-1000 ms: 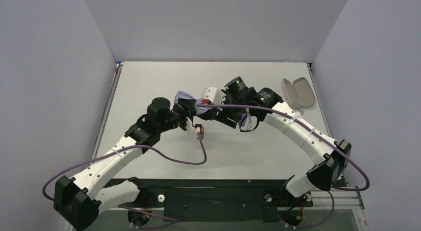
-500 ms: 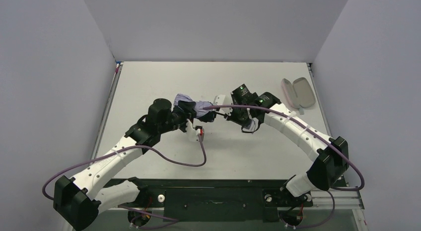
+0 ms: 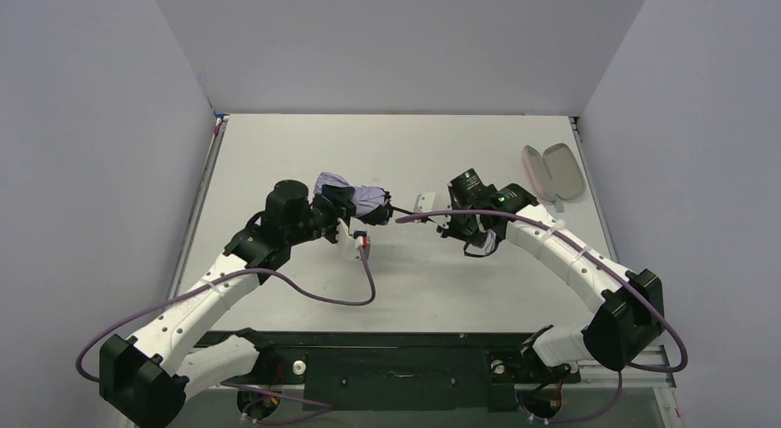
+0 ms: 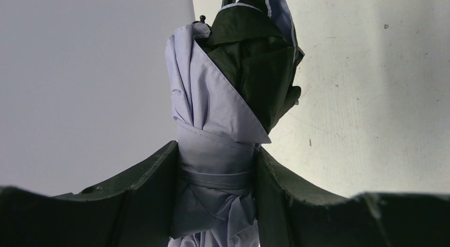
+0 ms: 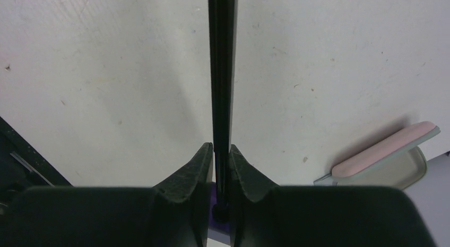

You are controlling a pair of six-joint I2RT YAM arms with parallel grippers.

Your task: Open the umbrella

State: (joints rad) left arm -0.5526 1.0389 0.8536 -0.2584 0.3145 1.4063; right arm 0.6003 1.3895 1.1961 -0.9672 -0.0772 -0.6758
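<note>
The umbrella is folded and held level above the table between both grippers. Its lavender canopy [image 3: 367,200] with black underside is bunched, with the strap [image 4: 215,178] wound round it. My left gripper [image 3: 348,210] is shut on this bundle; in the left wrist view the canopy [image 4: 217,109] fills the gap between the fingers of that gripper [image 4: 215,170]. The thin black shaft [image 3: 402,214] runs right from the canopy. My right gripper [image 3: 422,213] is shut on the shaft [image 5: 222,71], as its own view of the gripper [image 5: 221,151] shows. The handle is hidden behind the fingers.
The oval pale hinged case [image 3: 553,170] lies open at the table's back right; it also shows in the right wrist view [image 5: 382,162]. Purple cables hang from both arms over the table's near half. Grey walls stand on three sides.
My right gripper has moved to the right, away from the left one, and more black shaft shows between them. The left gripper with the canopy has shifted slightly left.
</note>
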